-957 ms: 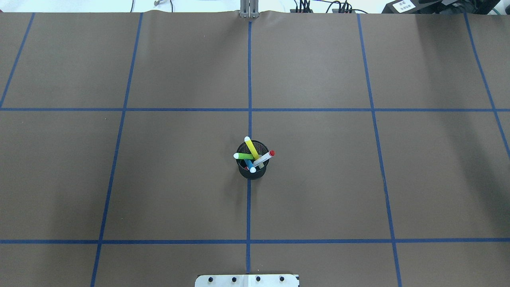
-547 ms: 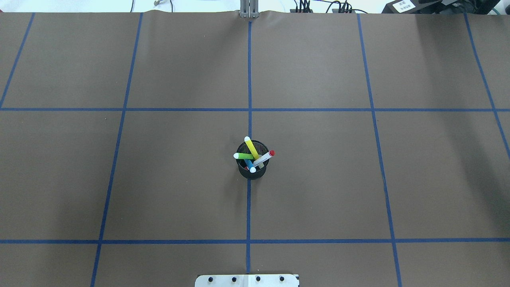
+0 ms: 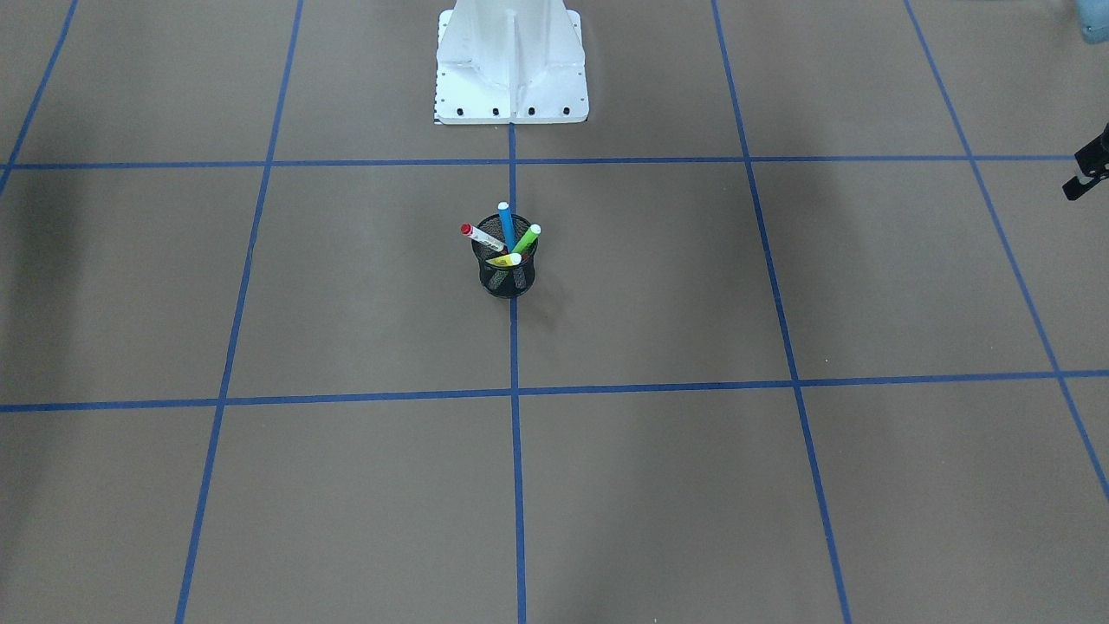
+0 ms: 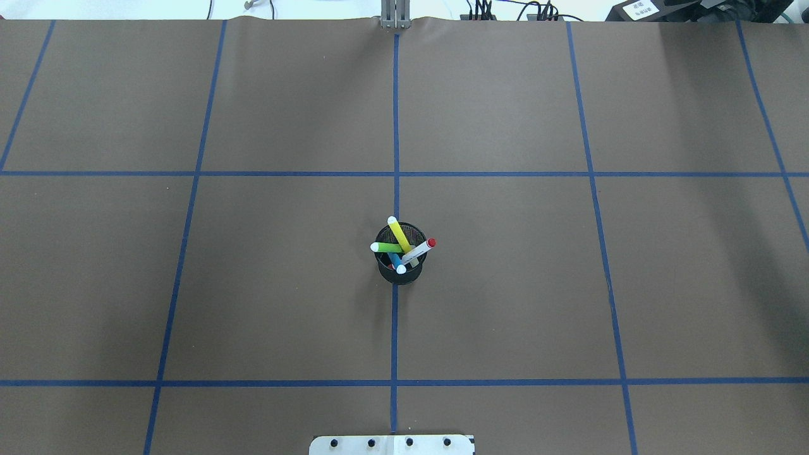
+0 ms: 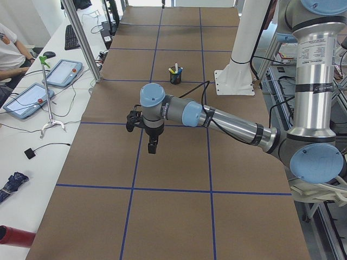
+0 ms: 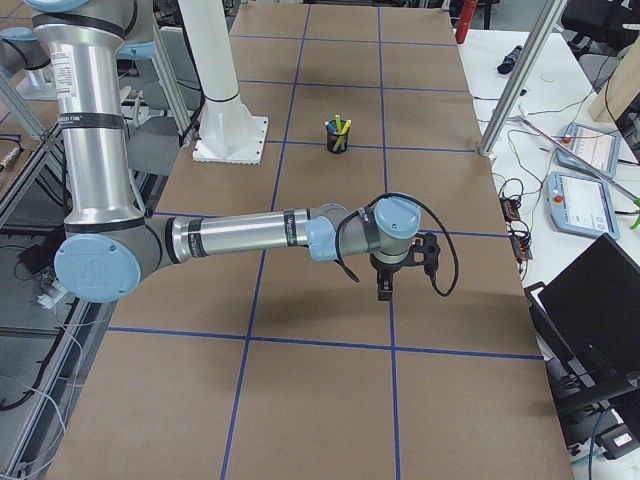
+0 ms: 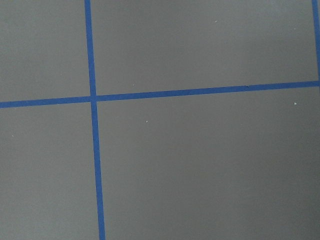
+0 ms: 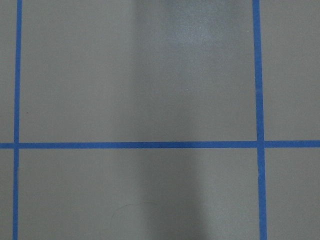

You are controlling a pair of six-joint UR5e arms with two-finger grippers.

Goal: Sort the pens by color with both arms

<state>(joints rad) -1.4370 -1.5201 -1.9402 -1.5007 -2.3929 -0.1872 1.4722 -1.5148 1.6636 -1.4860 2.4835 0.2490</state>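
Four pens stand together in a black mesh cup (image 4: pixel 399 273) at the table's middle: yellow (image 4: pixel 399 235), green (image 4: pixel 387 247), blue (image 4: pixel 395 260) and a white one with a red cap (image 4: pixel 418 251). The front view shows them too: blue (image 3: pixel 506 224), green (image 3: pixel 524 240), yellow (image 3: pixel 503 260), white (image 3: pixel 481 237). My left gripper (image 5: pixel 153 143) hangs over bare paper far from the cup; only its edge shows in the front view (image 3: pixel 1087 173). My right gripper (image 6: pixel 384 285) hangs likewise at the other end. I cannot tell whether either is open or shut.
The white pedestal base (image 3: pixel 511 78) stands behind the cup. Blue tape lines divide the brown paper into squares. An operator's bench with tablets (image 5: pixel 27 100) lies beyond the table's far edge, and a laptop (image 6: pixel 590 310) sits there too.
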